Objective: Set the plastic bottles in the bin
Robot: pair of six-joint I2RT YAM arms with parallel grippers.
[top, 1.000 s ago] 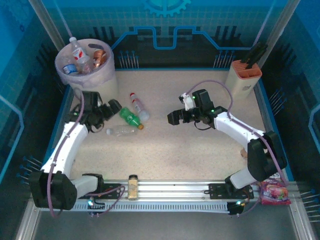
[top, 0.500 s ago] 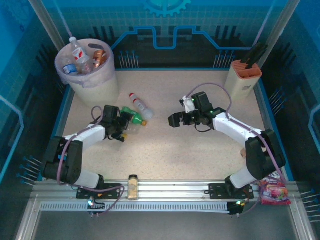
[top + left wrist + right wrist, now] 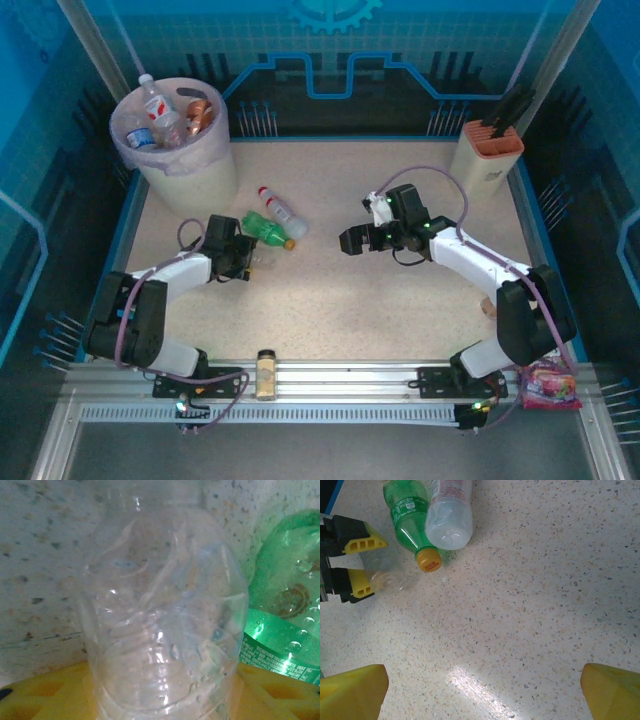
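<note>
**Desk:** Where do we put the left gripper (image 3: 243,262)?

**Photographer:** We see it low on the speckled table (image 3: 400,320), left of centre. Its yellow pads (image 3: 45,697) are closing in on a clear crumpled bottle (image 3: 165,615), one on each side. The bottle lies on its side on the tabletop.

**Desk:** And its neighbours?

**Photographer:** We have a green bottle (image 3: 409,515) with an orange cap (image 3: 429,560) just beside the clear one. A red-labelled clear bottle (image 3: 451,517) lies against the green one's far side.

**Desk:** What do we say of the right gripper (image 3: 352,240)?

**Photographer:** We show it hanging over bare table to the right of those three, well apart from them. Its yellow fingers (image 3: 352,692) are spread wide, with nothing between them.

**Desk:** Where is the bin (image 3: 195,180)?

**Photographer:** It stands at the table's far left corner, lined with a pale pink bag. We count several bottles (image 3: 155,100) inside it, and one white-capped neck pokes above the rim.
</note>
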